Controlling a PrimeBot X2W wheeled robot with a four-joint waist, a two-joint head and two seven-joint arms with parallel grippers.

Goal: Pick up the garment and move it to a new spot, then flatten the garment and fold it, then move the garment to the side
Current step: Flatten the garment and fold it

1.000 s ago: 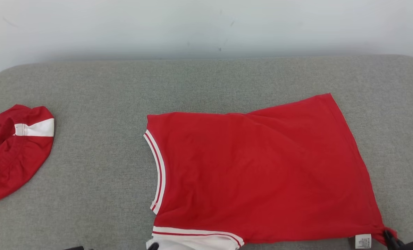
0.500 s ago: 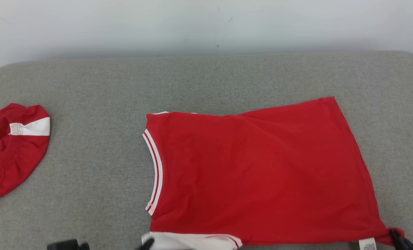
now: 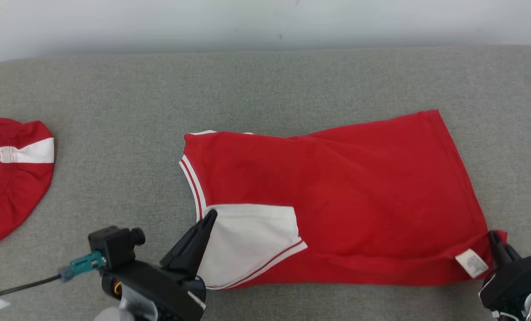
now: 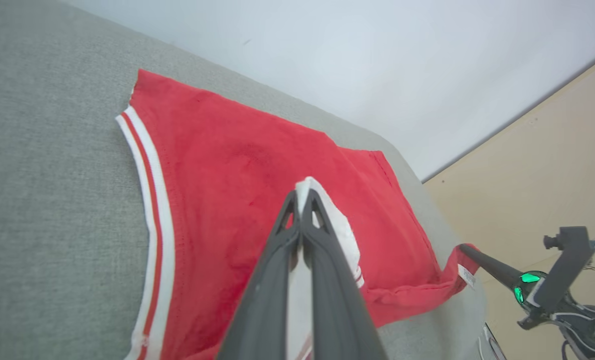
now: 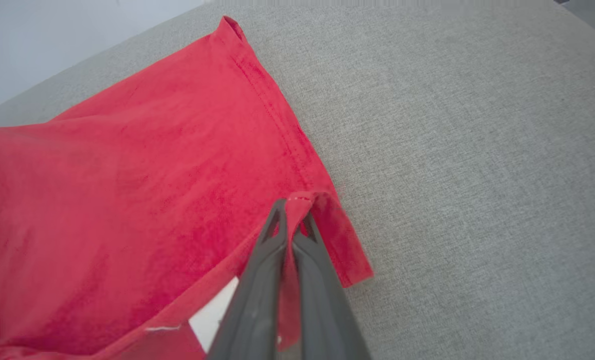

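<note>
Near edge had flipped up and over since a second earlier. The garment (image 3: 337,178) lay crosswise on the grey cushion (image 3: 114,102), left gripper (image 3: 211,217) pinched on its white sleeve (image 3: 252,236), right gripper (image 3: 493,237) pinched on the hem corner (image 5: 337,235), far edge dead ahead of both.

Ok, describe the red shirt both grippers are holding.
The red shirt looks like soft knit, with a white-and-red striped collar and a white sleeve. It lies mostly flat on the grey cushion, collar to the left. The left gripper pinches the sleeve, turned over onto the body; the right gripper pinches the near hem corner beside a white label.
</note>
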